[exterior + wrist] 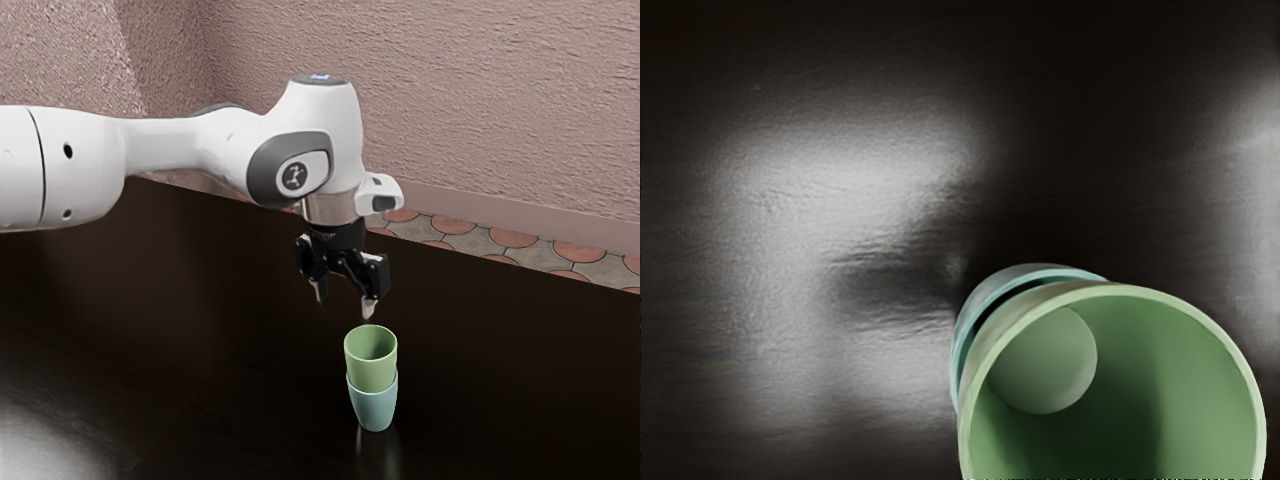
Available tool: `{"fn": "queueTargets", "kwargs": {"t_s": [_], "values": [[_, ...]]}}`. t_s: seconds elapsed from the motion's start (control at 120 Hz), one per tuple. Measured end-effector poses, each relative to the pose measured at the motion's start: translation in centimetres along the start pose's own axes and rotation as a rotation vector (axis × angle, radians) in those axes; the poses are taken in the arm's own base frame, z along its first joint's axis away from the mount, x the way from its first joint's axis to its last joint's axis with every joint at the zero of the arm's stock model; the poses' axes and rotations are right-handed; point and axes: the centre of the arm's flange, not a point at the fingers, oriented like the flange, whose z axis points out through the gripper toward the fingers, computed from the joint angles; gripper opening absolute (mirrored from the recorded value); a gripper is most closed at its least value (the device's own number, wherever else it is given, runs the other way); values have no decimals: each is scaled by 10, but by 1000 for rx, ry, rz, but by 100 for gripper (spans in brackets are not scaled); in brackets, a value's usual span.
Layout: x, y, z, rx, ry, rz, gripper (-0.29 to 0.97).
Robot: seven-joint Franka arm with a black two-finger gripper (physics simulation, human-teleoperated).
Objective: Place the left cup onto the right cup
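Spread apart and holding nothing, the jaws of the gripper [344, 302] point straight down. The white arm [180, 150] comes in from the exterior view's left, runs almost level over the dark table [150, 350], and then bends down at the wrist, so the hand hangs vertical. The gripper hovers above the two cups, a little toward the exterior view's left of them, and it touches neither one.

The green cup [370, 358] stands upright with its mouth open to the top and its long axis vertical. Its lower part sits inside the blue cup [374, 408], which also stands upright on the table.

From the wrist view, I look down into the green cup [1120, 400], and the rim of the blue cup [985, 300] shows just behind it.
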Motion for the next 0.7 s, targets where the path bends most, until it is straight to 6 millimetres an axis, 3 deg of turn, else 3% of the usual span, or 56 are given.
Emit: {"fn": "queueTargets", "kwargs": {"t_s": [0.283,0.7], "values": [[4,-26,-33,-4,-4,-30,64],[7,-107,-77,-18,7,-85,66]]}}
